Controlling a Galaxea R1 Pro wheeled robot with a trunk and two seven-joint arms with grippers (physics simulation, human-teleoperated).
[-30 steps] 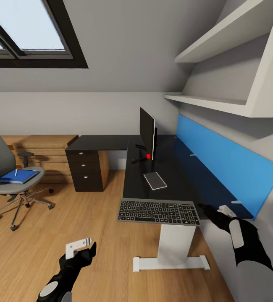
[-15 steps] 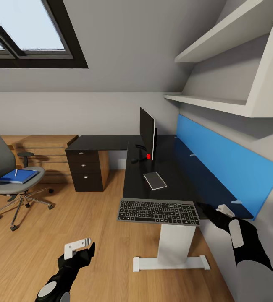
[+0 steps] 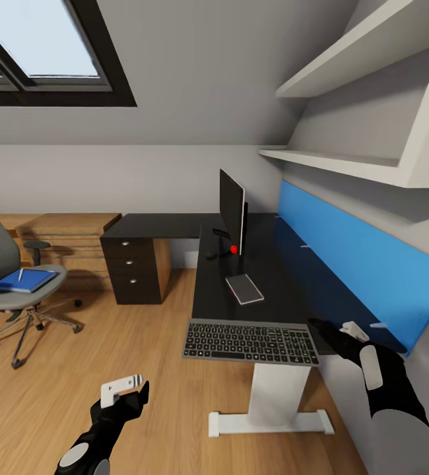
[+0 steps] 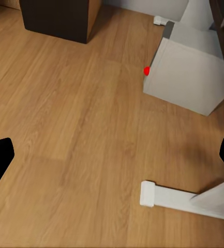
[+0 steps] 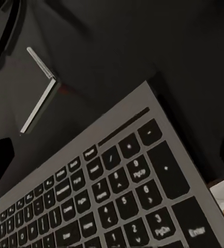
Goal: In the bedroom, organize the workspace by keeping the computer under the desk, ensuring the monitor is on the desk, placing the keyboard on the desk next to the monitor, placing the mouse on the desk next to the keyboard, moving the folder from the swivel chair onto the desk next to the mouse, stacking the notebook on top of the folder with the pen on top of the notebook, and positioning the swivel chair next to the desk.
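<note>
Two claws: the left claw [image 3: 127, 389] hangs low over the wood floor [image 3: 109, 356], fingers spread wide and empty; the right claw [image 3: 336, 330] sits at the near right corner of the desk [image 3: 267, 264], just beside the keyboard's end, and I cannot tell how far it is parted.
Keyboard: the keyboard [image 3: 251, 342] lies across the desk's near edge, partly overhanging it; the right wrist view shows its keys [image 5: 117, 201] close up.
Monitor: the monitor [image 3: 231, 209] stands upright, edge-on, farther back on the desk, red dot at its base.
Notebook: the light grey notebook [image 3: 244, 289] lies flat between monitor and keyboard.
Swivel chair: the swivel chair [image 3: 13, 290] stands well apart, left of the desk, carrying the blue folder [image 3: 24, 280] with the pen [image 3: 20, 274] on it.
Change: the whole head view has shifted slightly; chair sits nearer the left edge, keyboard a little lower. Claws as before.
</note>
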